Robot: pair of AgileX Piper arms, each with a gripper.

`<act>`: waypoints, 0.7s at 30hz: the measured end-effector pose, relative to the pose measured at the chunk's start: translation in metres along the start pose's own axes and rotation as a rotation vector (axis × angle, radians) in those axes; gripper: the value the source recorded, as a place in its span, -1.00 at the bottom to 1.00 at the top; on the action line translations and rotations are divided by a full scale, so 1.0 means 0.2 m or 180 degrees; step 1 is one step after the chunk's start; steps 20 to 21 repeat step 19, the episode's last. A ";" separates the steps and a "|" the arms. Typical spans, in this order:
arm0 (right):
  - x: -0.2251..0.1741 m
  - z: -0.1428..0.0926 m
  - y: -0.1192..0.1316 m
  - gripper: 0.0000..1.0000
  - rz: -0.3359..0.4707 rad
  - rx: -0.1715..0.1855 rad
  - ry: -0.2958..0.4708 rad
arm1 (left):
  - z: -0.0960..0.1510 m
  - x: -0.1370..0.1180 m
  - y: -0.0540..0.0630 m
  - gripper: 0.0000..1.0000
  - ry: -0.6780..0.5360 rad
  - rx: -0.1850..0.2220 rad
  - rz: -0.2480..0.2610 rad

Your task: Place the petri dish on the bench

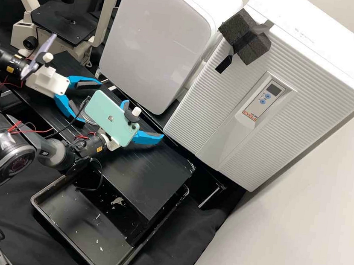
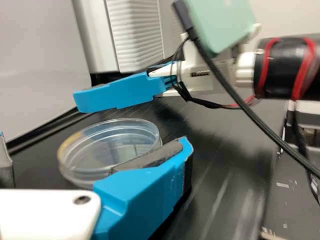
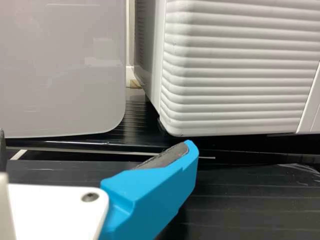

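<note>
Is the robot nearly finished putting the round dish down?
Nearly, it seems! Done: the dish looks flat on the bench. In hand: nothing squeezed; the left gripper has its jaws open around the dish. Left: probably just moving that gripper away.

Clear petri dish (image 2: 82,150) framed by the parted fingers of the left gripper (image 1: 92,101).
The dish lies flat on the black bench (image 2: 210,195), partly overlapped by one finger; beyond are the right gripper (image 1: 144,119), a mint-green phone (image 2: 220,22) and a ribbed white housing (image 2: 135,35).
</note>
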 end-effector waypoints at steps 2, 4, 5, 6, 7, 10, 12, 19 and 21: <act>0.00 0.00 0.00 1.00 0.0000 0.0000 0.0000 | 0.00 -0.06 0.00 1.00 0.0014 0.0097 0.0047; 0.00 0.00 0.00 1.00 0.0000 0.0000 0.0000 | 0.00 -0.15 0.01 1.00 0.0044 0.0197 0.0135; 0.00 0.00 0.00 1.00 0.0000 0.0000 0.0000 | 0.00 -0.18 0.01 1.00 0.0070 0.0217 0.0178; 0.00 0.00 0.00 1.00 0.0000 0.0000 0.0000 | 0.00 -0.22 0.02 1.00 0.0110 0.0230 0.0239; 0.00 0.00 0.00 1.00 0.0000 0.0000 0.0000 | -0.02 -0.25 0.02 1.00 0.0166 0.0254 0.0294; 0.00 0.00 0.00 1.00 0.0000 0.0000 0.0000 | -0.05 -0.34 0.04 1.00 0.0425 0.0367 0.0554; 0.00 0.00 0.00 1.00 0.0000 0.0000 0.0000 | -0.09 -0.41 0.06 1.00 0.0731 0.0464 0.0765; 0.00 0.00 0.00 1.00 0.0000 0.0000 0.0000 | -0.27 -0.60 0.07 1.00 0.1772 0.0256 0.1202; 0.00 0.00 0.00 1.00 0.0000 0.0000 0.0000 | -0.27 -0.60 0.07 1.00 0.1772 0.0256 0.1202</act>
